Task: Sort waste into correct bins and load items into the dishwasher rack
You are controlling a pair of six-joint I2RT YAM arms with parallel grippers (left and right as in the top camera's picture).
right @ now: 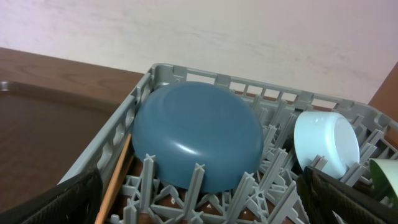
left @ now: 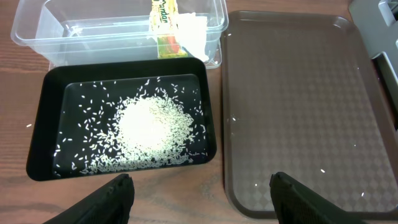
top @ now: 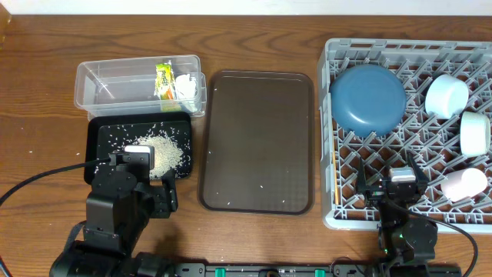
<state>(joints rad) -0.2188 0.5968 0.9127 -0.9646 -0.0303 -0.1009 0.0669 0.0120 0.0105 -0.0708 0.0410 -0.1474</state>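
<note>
My left end effector (left: 202,198) is partly open and holds nothing. It is by the near side of the black tray (left: 37,169). The rice (left: 149,129) lies in a heap in that tray. The tub (left: 37,31) just behind it has the wrapper (left: 163,11) and the tissue (left: 194,30) in its right end.

A few stray grains (left: 233,119) sit on the brown tray (left: 298,87), to the right. I think they are the hard part. They are tiny, light and easy to flick away, so pinching them one at a time would be fiddly. Tipping the brown tray by its rim may work better, as it looks stiff and light.

My right end effector (right: 205,208) is wide, and empty too, at the near side of the rack (right: 180,73). The blue bowl (right: 199,134) lies upside down in the far left part. It looks hard, smooth and slippery, so I would take it by its rim. The chopsticks (right: 115,180) lie along the rack's left wall. They are thin and would roll.
</note>
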